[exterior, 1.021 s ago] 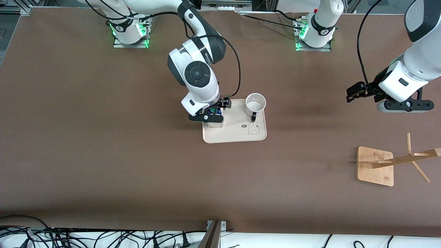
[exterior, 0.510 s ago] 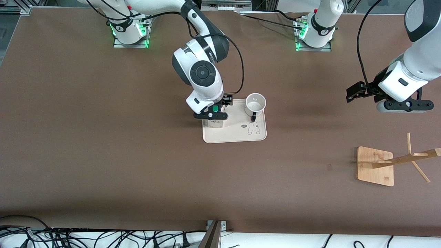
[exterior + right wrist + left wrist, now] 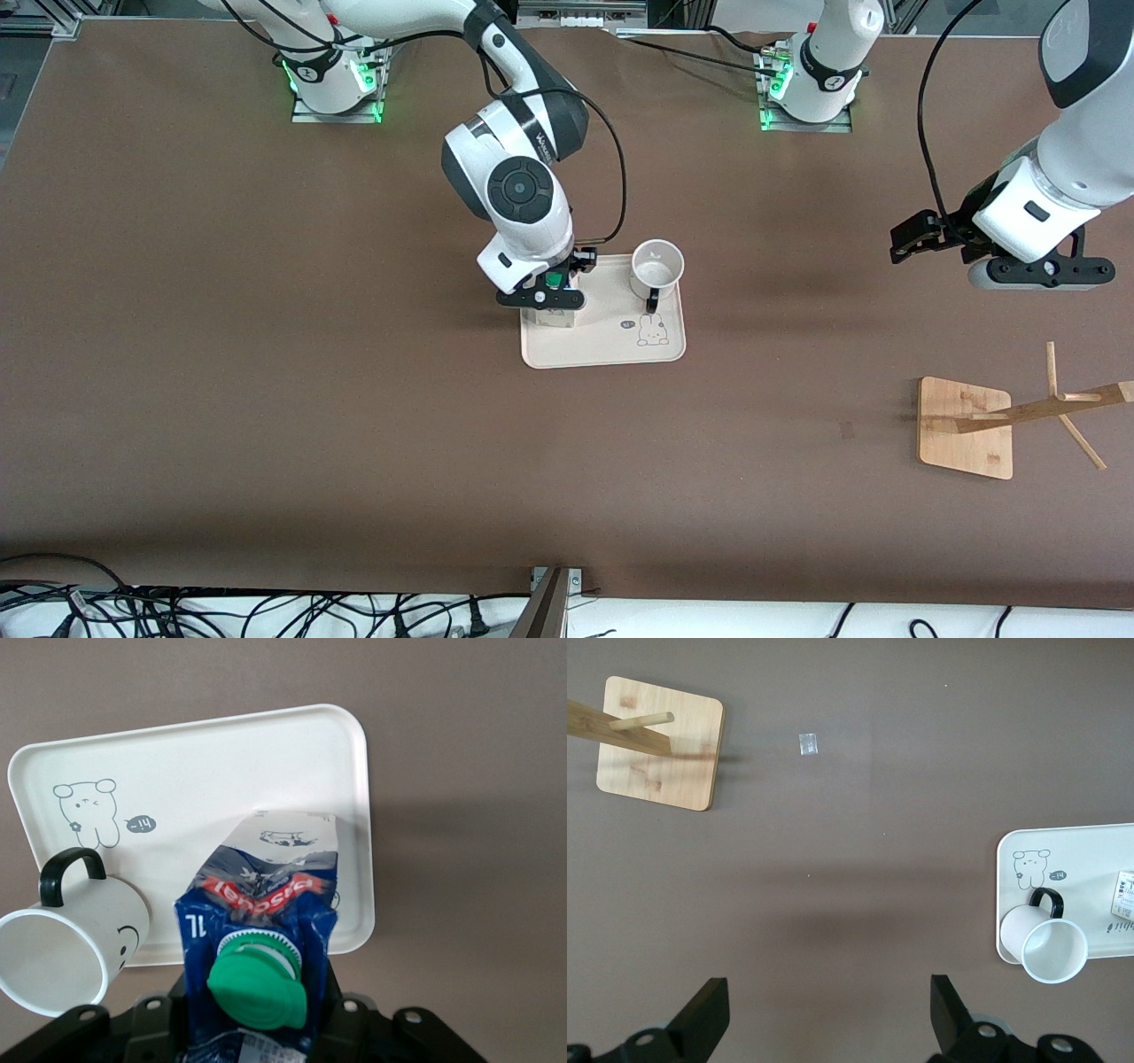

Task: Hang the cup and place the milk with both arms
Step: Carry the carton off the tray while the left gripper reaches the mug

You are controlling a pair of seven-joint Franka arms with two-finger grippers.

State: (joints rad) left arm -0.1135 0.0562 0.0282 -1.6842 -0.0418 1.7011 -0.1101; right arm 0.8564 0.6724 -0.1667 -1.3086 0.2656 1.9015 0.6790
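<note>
We see the right gripper [image 3: 551,297] holding the milk [image 3: 555,312] on the tray [image 3: 611,350] at frame centre; the cup [image 3: 656,267] is not hung yet, and the left gripper [image 3: 917,236] waits wide open at the right.

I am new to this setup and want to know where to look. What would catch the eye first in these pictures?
First, the right gripper over the cream tray at the table's middle, its fingers on either side of the blue milk with the green cap. Beside it on the tray stands the white cup, its black handle turned toward the front camera. The left gripper waits open in the air, with the wooden rack at that arm's end of the table.
</note>
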